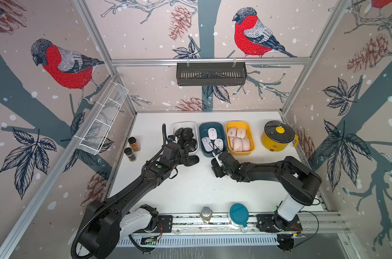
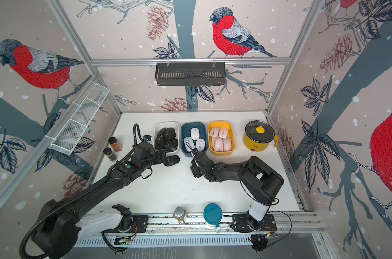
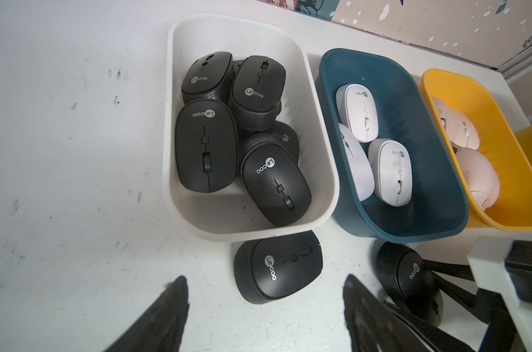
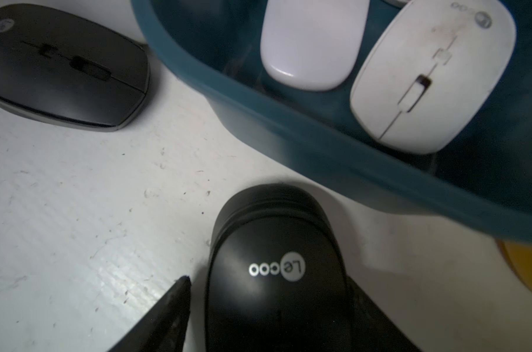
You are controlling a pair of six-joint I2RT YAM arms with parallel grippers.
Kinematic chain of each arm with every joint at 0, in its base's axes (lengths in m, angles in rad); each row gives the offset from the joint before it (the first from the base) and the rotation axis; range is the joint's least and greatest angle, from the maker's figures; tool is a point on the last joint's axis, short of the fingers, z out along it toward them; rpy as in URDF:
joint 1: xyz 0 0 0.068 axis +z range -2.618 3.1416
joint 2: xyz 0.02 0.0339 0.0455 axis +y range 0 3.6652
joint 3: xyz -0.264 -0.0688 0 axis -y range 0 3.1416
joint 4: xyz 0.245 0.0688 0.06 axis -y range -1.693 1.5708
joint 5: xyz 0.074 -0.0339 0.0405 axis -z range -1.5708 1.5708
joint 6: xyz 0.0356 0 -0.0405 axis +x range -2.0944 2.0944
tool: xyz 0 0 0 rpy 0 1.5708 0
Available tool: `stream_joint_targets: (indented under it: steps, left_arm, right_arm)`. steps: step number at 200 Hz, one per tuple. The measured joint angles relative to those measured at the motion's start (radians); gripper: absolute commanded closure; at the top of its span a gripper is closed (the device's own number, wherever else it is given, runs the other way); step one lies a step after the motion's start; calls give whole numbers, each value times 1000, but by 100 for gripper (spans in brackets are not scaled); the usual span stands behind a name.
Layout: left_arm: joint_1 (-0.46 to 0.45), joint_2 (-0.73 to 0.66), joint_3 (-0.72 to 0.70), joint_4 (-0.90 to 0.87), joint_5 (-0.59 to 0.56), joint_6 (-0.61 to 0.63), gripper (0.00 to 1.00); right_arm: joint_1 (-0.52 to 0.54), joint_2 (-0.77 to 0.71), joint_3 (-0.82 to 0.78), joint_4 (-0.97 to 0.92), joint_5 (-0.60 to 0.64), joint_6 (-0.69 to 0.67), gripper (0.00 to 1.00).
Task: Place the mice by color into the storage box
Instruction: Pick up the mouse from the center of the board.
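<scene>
Three bins stand in a row. The white bin (image 1: 185, 123) holds several black mice (image 3: 207, 149), the teal bin (image 1: 212, 124) holds three white mice (image 3: 389, 170), and the yellow bin (image 1: 237, 122) holds pink mice (image 1: 240, 143). One black mouse (image 3: 277, 268) lies on the table in front of the white bin. My left gripper (image 3: 264, 279) hangs open just short of it. A second black mouse (image 4: 274, 274) lies in front of the teal bin, between the fingers of my right gripper (image 4: 267, 279). One finger touches it and a thin gap shows at the other, so a firm grip is unclear.
A yellow pot (image 1: 278, 136) with a glass lid stands right of the bins. Two spice jars (image 1: 134, 143) stand at the left. A teal-lidded container (image 1: 238, 213) and a small jar (image 1: 205, 214) sit on the front rail. A wire basket and a black shelf hang on the walls.
</scene>
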Motion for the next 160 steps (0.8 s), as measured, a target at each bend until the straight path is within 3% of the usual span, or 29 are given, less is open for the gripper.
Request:
stream_joint_targets:
  steps: [37, 160]
  left_arm:
    - [0, 0, -3, -1, 0, 0, 21]
    - [0, -71, -19, -53, -55, -19, 21]
  right_arm:
    - [22, 5, 5, 5, 36, 4, 47]
    - [116, -214, -5, -53, 51, 106, 46]
